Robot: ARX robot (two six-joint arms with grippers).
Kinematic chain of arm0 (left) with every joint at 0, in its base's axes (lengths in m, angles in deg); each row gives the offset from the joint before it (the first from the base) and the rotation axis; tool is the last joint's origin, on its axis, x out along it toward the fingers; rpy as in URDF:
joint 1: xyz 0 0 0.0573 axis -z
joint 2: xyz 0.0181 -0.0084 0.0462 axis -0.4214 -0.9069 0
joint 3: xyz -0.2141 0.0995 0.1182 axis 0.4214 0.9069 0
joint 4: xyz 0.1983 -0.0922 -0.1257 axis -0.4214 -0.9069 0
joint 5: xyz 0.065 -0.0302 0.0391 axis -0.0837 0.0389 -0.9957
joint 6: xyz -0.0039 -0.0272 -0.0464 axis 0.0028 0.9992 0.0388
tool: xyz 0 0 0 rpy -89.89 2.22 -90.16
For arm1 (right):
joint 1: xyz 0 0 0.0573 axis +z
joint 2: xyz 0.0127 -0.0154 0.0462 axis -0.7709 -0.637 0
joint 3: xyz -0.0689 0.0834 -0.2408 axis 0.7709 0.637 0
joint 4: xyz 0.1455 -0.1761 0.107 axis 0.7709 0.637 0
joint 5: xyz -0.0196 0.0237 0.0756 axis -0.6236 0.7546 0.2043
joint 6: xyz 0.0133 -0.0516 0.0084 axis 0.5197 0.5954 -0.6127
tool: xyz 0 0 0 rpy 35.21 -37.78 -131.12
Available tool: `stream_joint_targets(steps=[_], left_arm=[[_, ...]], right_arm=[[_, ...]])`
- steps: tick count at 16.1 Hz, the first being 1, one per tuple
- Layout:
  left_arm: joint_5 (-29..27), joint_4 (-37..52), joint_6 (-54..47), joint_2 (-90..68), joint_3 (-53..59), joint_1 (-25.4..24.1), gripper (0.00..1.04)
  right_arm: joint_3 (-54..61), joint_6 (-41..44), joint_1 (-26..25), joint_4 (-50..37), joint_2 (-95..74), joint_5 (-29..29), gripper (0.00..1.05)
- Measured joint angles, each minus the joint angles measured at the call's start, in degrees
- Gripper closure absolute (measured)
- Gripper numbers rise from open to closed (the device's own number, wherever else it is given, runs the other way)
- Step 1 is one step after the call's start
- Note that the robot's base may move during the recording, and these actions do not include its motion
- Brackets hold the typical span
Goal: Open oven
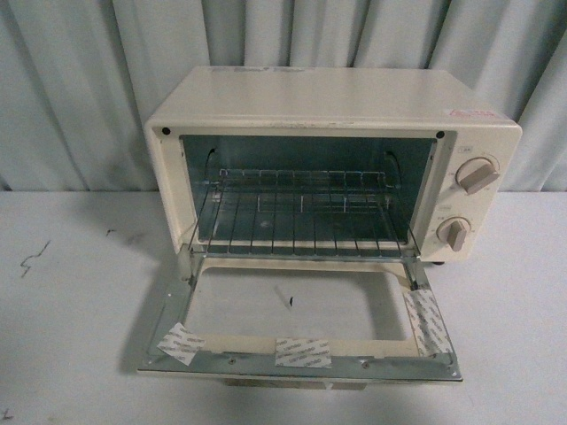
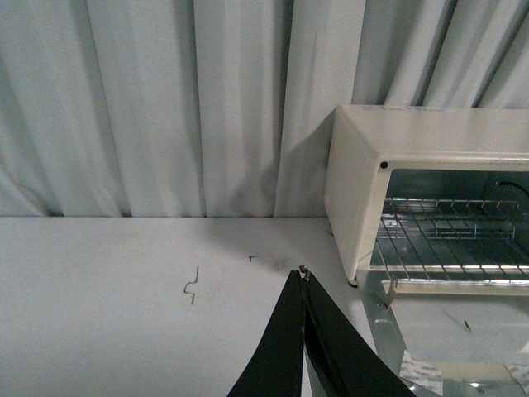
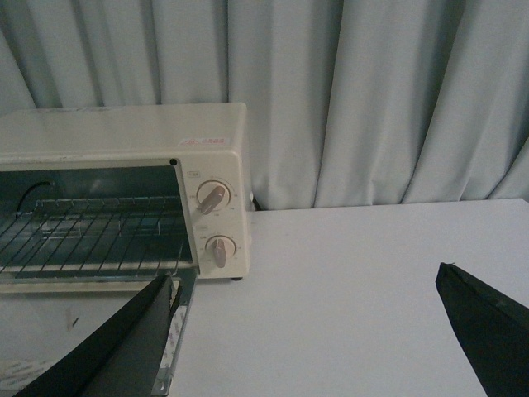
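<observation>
The cream-white oven [image 1: 337,102] stands on the white table, its glass door [image 1: 301,350] dropped down flat toward me and the wire rack [image 1: 301,217] showing inside. Two knobs [image 1: 478,175] sit on its right side. Neither gripper shows in the front view. In the left wrist view my left gripper [image 2: 303,273] is shut and empty, over the table just left of the oven [image 2: 364,157] and its open door [image 2: 388,331]. In the right wrist view my right gripper [image 3: 306,277] is open and empty, over bare table to the right of the oven [image 3: 124,132].
A grey-white curtain [image 1: 80,71] hangs close behind the oven. The white table [image 1: 71,336] has small dark marks [image 1: 34,257] to the left. Strips of tape [image 1: 303,351] stick to the door's inner frame.
</observation>
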Motion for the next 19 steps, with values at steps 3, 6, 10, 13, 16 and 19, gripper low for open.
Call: stream_joint_targets(steps=[3, 6, 10, 13, 16, 19], left_arm=[[0.00, -0.15, 0.00, 0.00, 0.00, 0.00, 0.97], [0.02, -0.15, 0.00, 0.00, 0.00, 0.00, 0.87], [0.02, -0.15, 0.00, 0.00, 0.00, 0.00, 0.73], [0.02, -0.15, 0.00, 0.00, 0.00, 0.00, 0.64], [0.02, -0.15, 0.00, 0.00, 0.00, 0.00, 0.27], [0.02, -0.15, 0.00, 0.00, 0.00, 0.00, 0.07]], right_arm=[[0.00, 0.00, 0.00, -0.07, 0.00, 0.00, 0.06], [0.00, 0.00, 0.00, -0.04, 0.00, 0.00, 0.06], [0.00, 0.00, 0.00, -0.04, 0.00, 0.00, 0.06], [0.00, 0.00, 0.00, -0.04, 0.00, 0.00, 0.06], [0.00, 0.00, 0.00, -0.04, 0.00, 0.00, 0.06], [0.00, 0.00, 0.00, -0.04, 0.00, 0.00, 0.06]])
